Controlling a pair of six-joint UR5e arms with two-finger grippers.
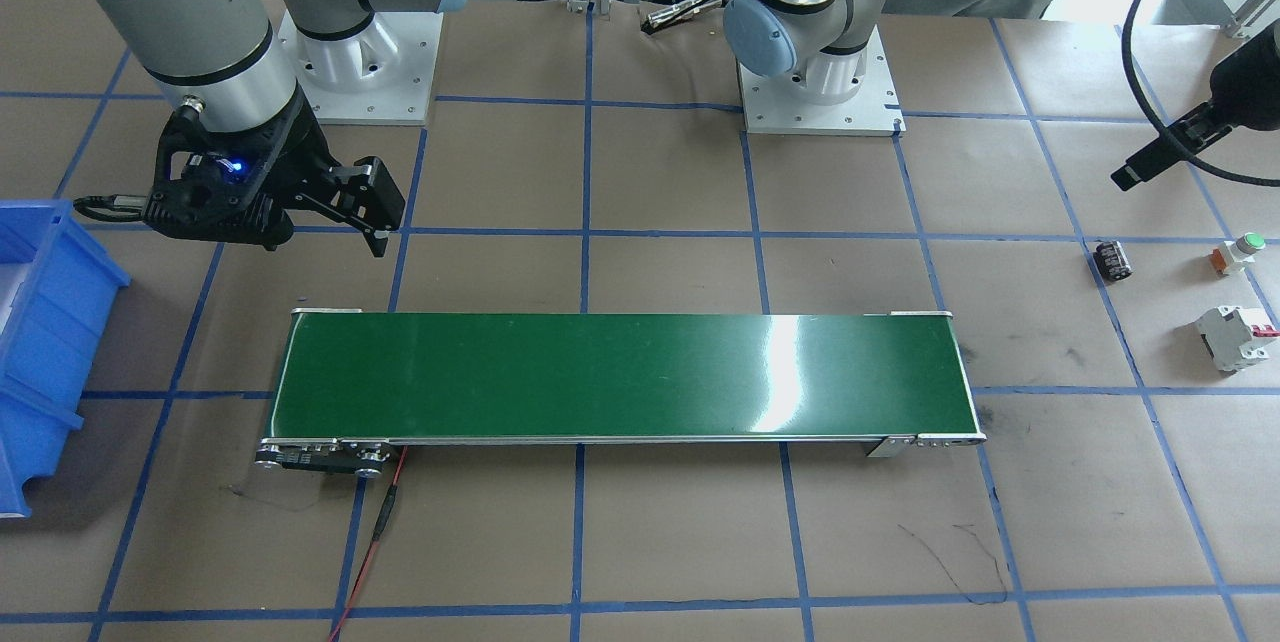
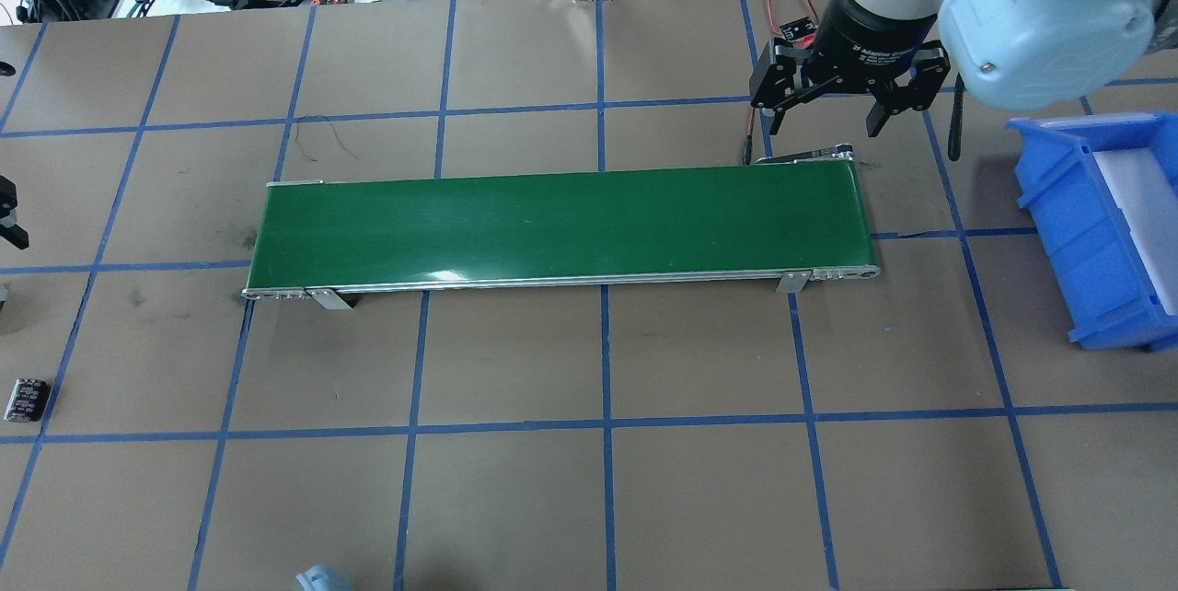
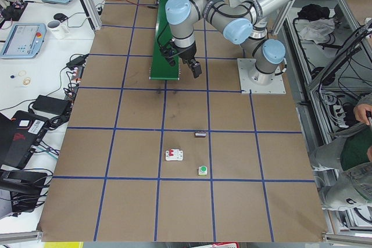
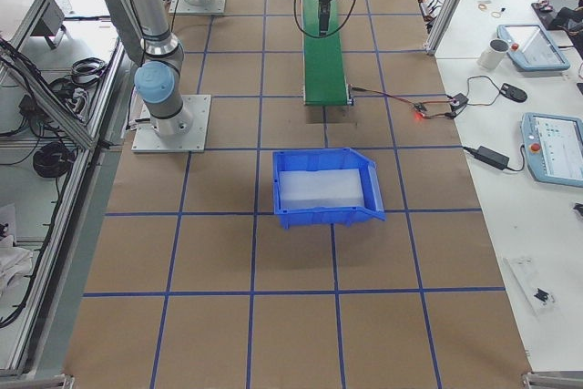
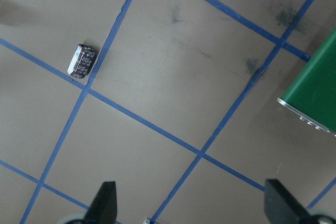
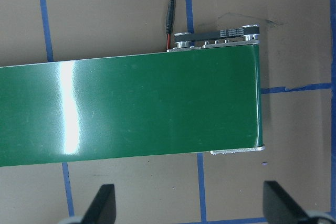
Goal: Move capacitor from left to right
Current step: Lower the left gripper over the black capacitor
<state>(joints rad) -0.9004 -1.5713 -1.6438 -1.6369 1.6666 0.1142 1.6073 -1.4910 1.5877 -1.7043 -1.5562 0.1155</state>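
The capacitor point(image 5: 82, 61), a small black cylinder with pale markings, lies on its side on the brown table beside a blue tape line. It also shows in the front view point(image 1: 1112, 260) and at the left edge of the overhead view point(image 2: 26, 399). My left gripper point(image 5: 191, 208) is open and empty, hovering above the table between the capacitor and the green conveyor belt point(image 5: 315, 90). My right gripper point(image 2: 825, 123) is open and empty above the belt's right end point(image 6: 231, 103).
A white breaker with a red lever point(image 1: 1237, 337) and a green-capped push button point(image 1: 1240, 252) lie near the capacitor. A blue bin point(image 2: 1104, 232) stands at the table's right end. A red wire point(image 6: 170, 14) runs from the belt's motor end.
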